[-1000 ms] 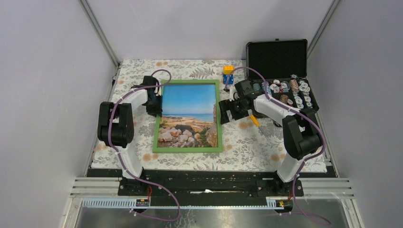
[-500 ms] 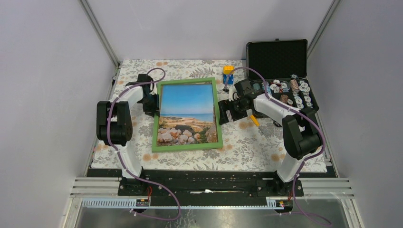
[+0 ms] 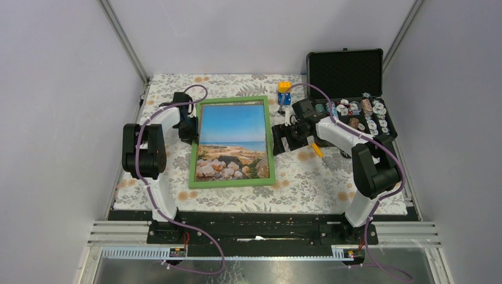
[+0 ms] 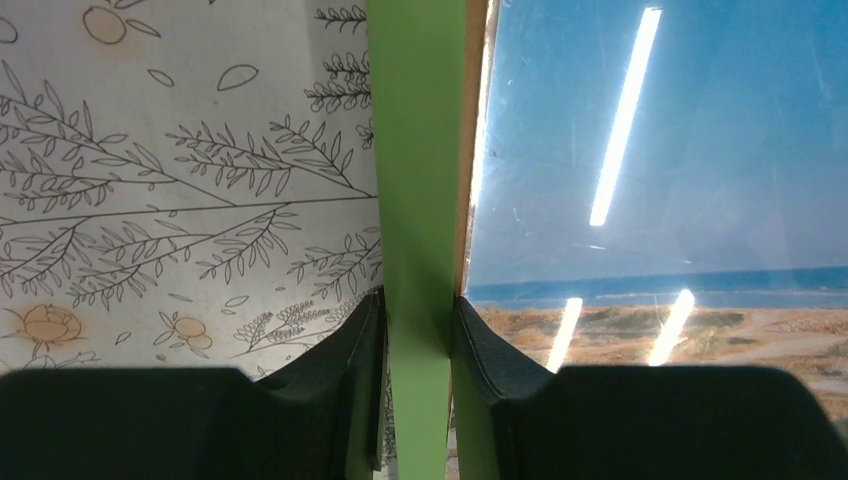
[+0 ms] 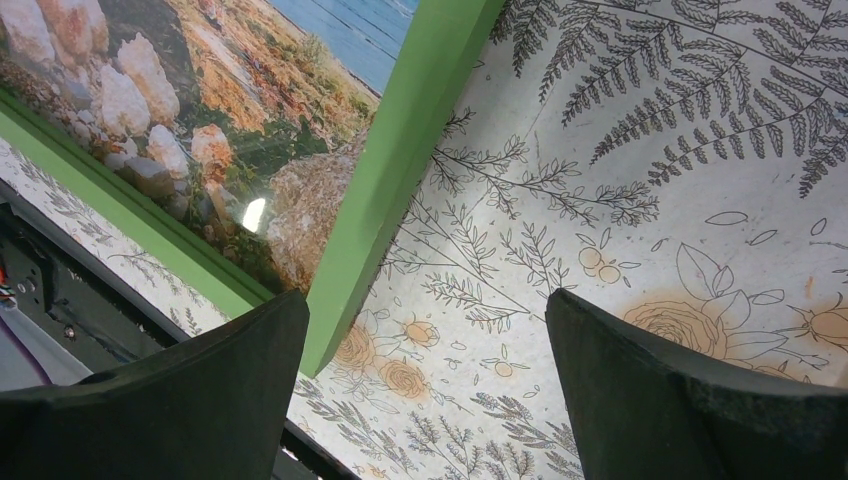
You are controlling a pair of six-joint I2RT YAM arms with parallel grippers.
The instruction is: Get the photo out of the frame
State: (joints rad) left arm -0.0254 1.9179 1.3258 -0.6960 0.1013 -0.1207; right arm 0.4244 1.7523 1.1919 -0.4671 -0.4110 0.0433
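Base: surface point(image 3: 308, 177), floral cloth, carries all items.
Main item: frame point(image 3: 234, 182), lies face up between the two arms, green border uppermost. Long axis runs near-to-far from the arm bases, slightly skewed.
Contents: photo point(image 3: 234, 142) sits inside frame under glazing (lamp reflections in L wrist view). Rocks end is toward bases, sky end far. Not yet out.
Other: black case point(image 3: 345, 72), open, far R corner, apart from frame, not part of job.

L arm point(image 3: 145, 148) reaches in from L side. L jaws are clamped on frame's L long rail, one side on the outer edge by the cloth, other on the inner edge against glazing.
R arm point(image 3: 367, 165): R jaws wide apart, nothing held, just beside R long rail. Contact w/ rail cannot be confirmed.

Assessment: L arm is nearer and has the only hold. Back board is underneath, unseen. Next move likely calls for L arm shifting frame flat toward the far side, then letting go, w/ R jaws staying open. Risk: a one-rail hold may let frame twist or slide.
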